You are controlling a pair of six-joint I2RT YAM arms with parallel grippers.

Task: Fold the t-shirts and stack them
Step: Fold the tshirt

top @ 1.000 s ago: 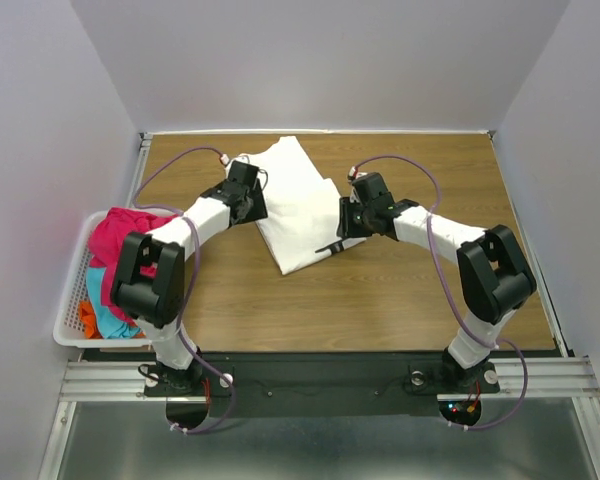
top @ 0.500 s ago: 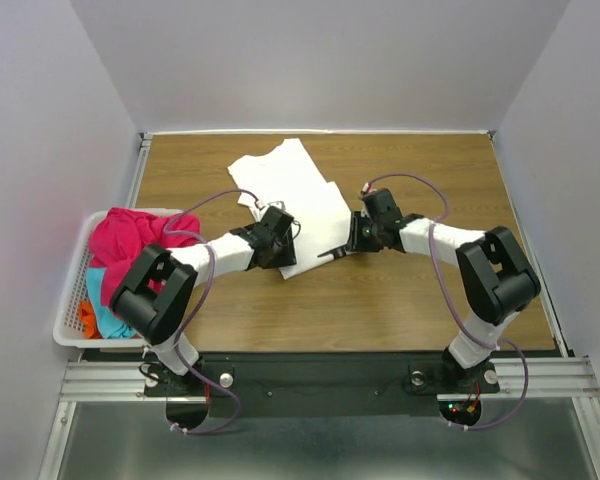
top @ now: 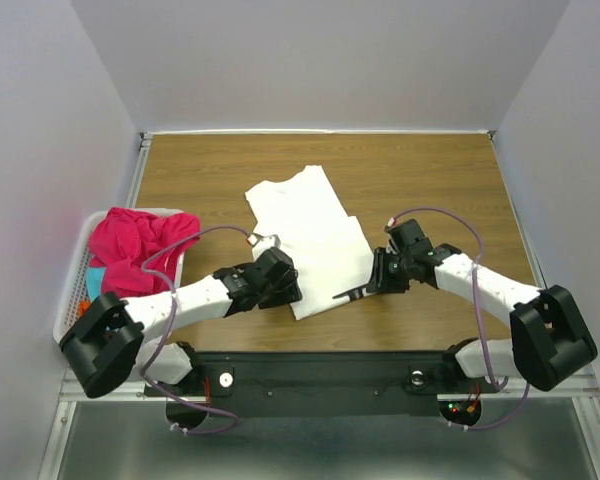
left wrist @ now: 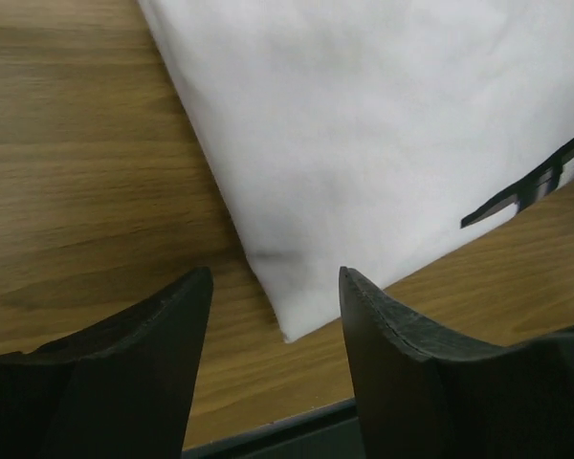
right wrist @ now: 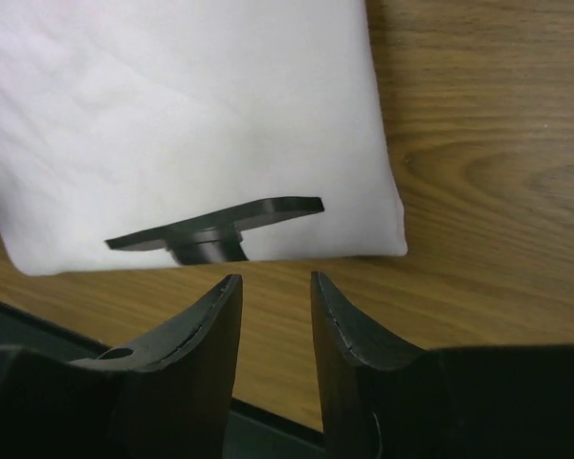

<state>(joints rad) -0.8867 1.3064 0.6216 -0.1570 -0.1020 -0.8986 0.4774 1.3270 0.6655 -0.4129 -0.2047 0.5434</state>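
Soft even light; white t-shirt [left wrist: 383,124] perhaps slightly overexposed

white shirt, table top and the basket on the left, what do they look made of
White shirt: soft matte cloth, likely cotton knit; it lies in limp folds with rounded edges.
Table top: wood or wood-look laminate, smooth low sheen; grain lines show.
Basket: seemingly white moulded plastic; a stiff open lattice wall.
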